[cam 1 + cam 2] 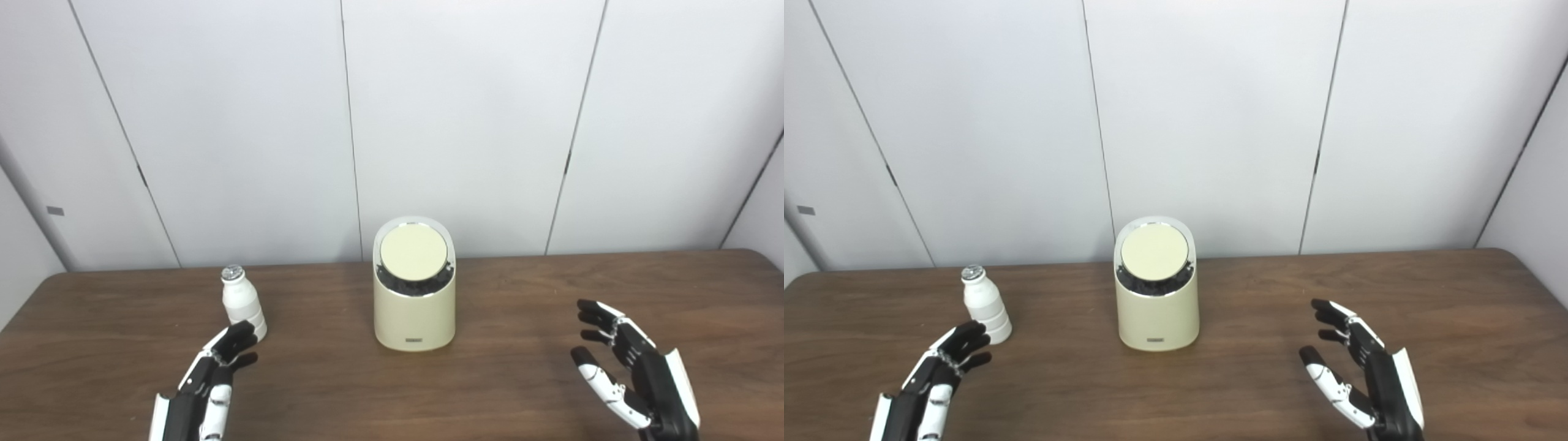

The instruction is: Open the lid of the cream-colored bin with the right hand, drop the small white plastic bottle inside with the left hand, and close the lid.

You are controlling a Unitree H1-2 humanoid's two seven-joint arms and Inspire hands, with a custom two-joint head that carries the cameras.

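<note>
- Centre of the surface [551, 294]: bin [414, 312], its lid [413, 252] shut.
- Left, near: bottle [242, 302] upright, left hand [205, 383] spread, empty, just before it, likely to grasp.
- Right hand [634, 373] wide, empty, well apart from bin.

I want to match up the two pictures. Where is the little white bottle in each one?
Left eye view: the small white bottle stands left of middle on the table, just beyond the left hand.
Right eye view: the same bottle sits further left in the picture, again just past that hand.
Shared landmark: the cream-colored bin, to the bottle's right in both.
</note>
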